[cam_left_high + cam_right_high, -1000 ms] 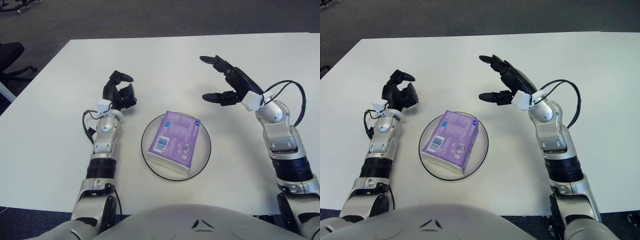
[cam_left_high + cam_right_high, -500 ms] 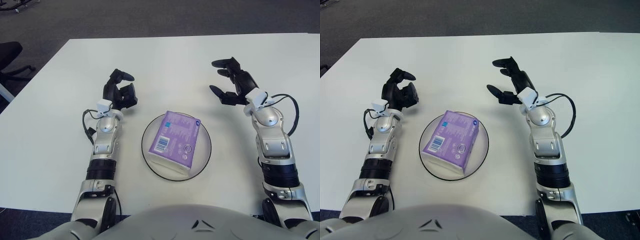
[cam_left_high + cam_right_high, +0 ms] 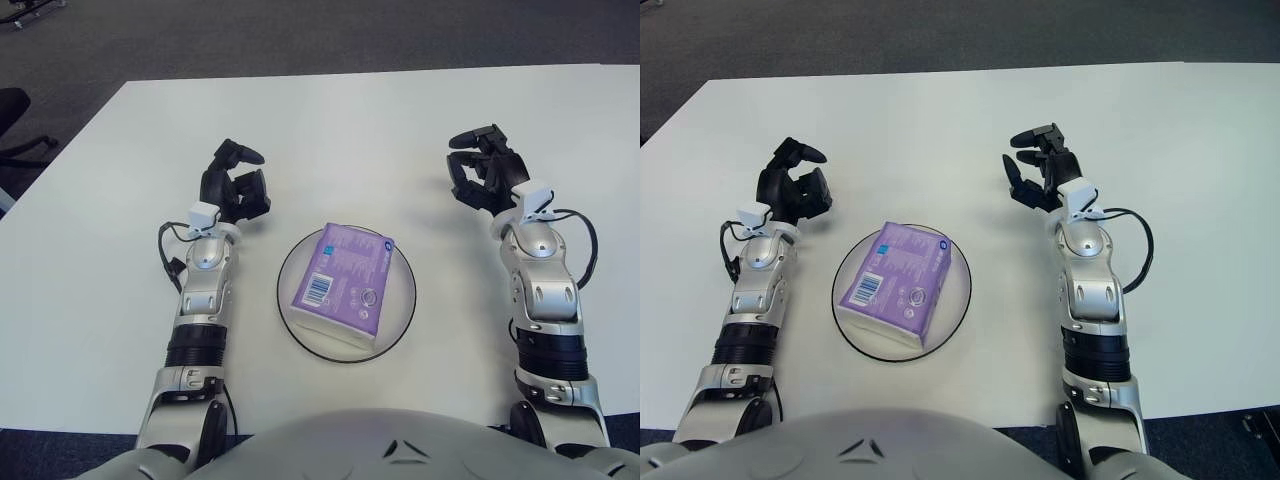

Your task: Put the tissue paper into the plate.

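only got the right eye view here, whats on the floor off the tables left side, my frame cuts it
Observer: A black office chair stands on the floor just beyond the table, further left than the left hand.
Operator: anything else out there
Observer: Yes. A wheeled base sits on the floor past the table's far left corner; your view shows only a sliver of it.
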`<state>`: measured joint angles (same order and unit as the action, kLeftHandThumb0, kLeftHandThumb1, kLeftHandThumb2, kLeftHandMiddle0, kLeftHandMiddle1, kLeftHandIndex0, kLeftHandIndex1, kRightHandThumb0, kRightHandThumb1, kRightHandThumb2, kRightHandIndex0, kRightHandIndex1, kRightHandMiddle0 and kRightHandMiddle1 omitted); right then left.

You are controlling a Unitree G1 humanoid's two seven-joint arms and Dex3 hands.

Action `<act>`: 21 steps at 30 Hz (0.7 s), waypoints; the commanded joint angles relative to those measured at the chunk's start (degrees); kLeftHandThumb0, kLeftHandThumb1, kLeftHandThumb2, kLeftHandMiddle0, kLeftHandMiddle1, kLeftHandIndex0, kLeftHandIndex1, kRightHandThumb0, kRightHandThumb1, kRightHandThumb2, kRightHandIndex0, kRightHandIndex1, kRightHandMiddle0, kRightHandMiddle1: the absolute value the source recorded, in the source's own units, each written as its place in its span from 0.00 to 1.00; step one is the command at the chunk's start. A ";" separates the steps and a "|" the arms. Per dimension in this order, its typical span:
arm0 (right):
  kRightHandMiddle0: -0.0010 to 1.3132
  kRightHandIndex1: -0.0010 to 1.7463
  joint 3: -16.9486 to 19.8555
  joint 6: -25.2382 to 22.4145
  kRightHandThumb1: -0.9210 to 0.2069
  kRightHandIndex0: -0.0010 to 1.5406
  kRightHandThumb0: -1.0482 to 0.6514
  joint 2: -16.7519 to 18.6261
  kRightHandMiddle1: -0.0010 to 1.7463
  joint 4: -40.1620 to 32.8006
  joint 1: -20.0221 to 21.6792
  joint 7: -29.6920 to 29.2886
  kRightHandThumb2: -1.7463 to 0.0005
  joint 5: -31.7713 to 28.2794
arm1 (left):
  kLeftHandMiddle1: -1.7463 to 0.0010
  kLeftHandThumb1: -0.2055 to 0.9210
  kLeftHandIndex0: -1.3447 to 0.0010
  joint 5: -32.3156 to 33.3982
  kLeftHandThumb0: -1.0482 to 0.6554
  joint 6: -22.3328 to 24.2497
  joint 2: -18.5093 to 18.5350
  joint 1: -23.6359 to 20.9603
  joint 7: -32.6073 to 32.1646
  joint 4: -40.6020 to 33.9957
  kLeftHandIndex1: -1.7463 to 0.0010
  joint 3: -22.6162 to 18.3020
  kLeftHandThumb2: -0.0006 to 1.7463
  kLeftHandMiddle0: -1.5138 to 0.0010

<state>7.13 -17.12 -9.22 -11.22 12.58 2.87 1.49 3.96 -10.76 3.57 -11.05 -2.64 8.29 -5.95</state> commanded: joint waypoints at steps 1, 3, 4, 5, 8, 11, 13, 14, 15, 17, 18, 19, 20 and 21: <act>0.22 0.74 1.32 3.75 0.14 0.22 0.48 4.85 1.00 6.80 -4.14 -0.83 0.60 -3.72 | 0.00 0.58 0.62 -0.65 0.36 0.48 -3.92 11.01 -0.72 4.85 0.00 1.62 0.66 0.18; 0.23 0.75 1.81 5.27 0.19 0.27 0.54 5.22 1.00 9.17 -4.65 -0.83 0.58 -4.72 | 0.00 0.58 0.62 -0.71 0.36 0.52 -3.84 11.14 -0.66 4.62 0.00 1.71 0.67 0.18; 0.24 0.76 2.03 6.01 0.24 0.31 0.57 5.51 1.00 10.00 -4.90 -0.95 0.54 -5.18 | 0.00 0.58 0.62 -0.73 0.36 0.52 -3.78 11.21 -0.61 4.53 0.00 1.75 0.67 0.18; 0.25 0.78 2.15 6.60 0.32 0.37 0.58 5.68 1.00 10.61 -5.04 -1.06 0.48 -5.52 | 0.00 0.57 0.62 -0.74 0.36 0.52 -3.73 11.25 -0.57 4.47 0.00 1.78 0.67 0.18; 0.30 0.81 2.27 7.87 0.47 0.45 0.60 6.62 1.00 11.52 -5.23 -2.06 0.35 -6.14 | 0.00 0.57 0.62 -0.69 0.36 0.31 -3.50 11.18 -0.38 4.71 0.00 1.79 0.67 0.18; 0.33 0.83 1.94 8.16 0.55 0.49 0.61 7.19 1.00 11.56 -5.56 -3.10 0.29 -6.44 | 0.00 0.57 0.62 -0.68 0.36 0.20 -3.42 11.21 -0.28 4.76 0.00 1.85 0.67 0.18; 0.36 0.86 1.09 7.67 0.62 0.51 0.61 8.37 1.00 10.66 -6.55 -4.72 0.23 -6.28 | 0.00 0.57 0.61 -0.70 0.36 -0.01 -3.35 11.22 -0.12 4.92 0.00 1.95 0.67 0.18; 0.37 0.88 0.69 7.27 0.64 0.51 0.61 8.88 1.00 10.24 -6.98 -5.53 0.20 -6.17 | 0.00 0.57 0.61 -0.71 0.36 -0.11 -3.30 11.21 -0.04 5.03 0.00 2.00 0.67 0.18; 0.38 0.89 0.40 7.04 0.66 0.51 0.61 9.10 1.00 10.01 -7.21 -6.05 0.19 -6.15 | 0.00 0.57 0.61 -0.70 0.36 -0.16 -3.27 11.20 0.01 5.09 0.00 2.03 0.67 0.18; 0.39 0.94 0.10 6.40 0.70 0.52 0.61 9.27 1.00 9.93 -7.37 -6.96 0.14 -6.17 | 0.00 0.57 0.61 -0.69 0.36 -0.19 -3.22 11.16 0.05 5.23 0.00 2.08 0.67 0.18; 0.41 0.95 0.02 6.13 0.72 0.52 0.61 9.25 1.00 9.98 -7.36 -7.30 0.12 -6.21 | 0.00 0.57 0.61 -0.69 0.36 -0.18 -3.21 11.15 0.05 5.28 0.00 2.09 0.67 0.18; 0.43 0.97 -0.07 5.97 0.75 0.53 0.61 9.20 1.00 10.02 -7.35 -7.56 0.09 -6.27 | 0.00 0.57 0.61 -0.69 0.36 -0.17 -3.19 11.14 0.04 5.31 0.00 2.11 0.67 0.18; 0.44 0.98 -0.19 5.82 0.77 0.54 0.61 9.15 1.00 10.08 -7.35 -7.85 0.08 -6.31 | 0.00 0.57 0.61 -0.69 0.36 -0.15 -3.18 11.13 0.01 5.33 0.00 2.12 0.67 0.18; 0.45 0.98 -0.33 5.76 0.78 0.54 0.61 9.08 1.00 10.12 -7.36 -8.08 0.06 -6.38 | 0.00 0.57 0.61 -0.69 0.36 -0.14 -3.17 11.13 -0.02 5.33 0.00 2.14 0.67 0.18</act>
<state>7.67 -11.45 -6.61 -2.54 11.48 -3.37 -3.76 3.95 -10.64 3.34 -10.67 -2.68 7.08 -4.95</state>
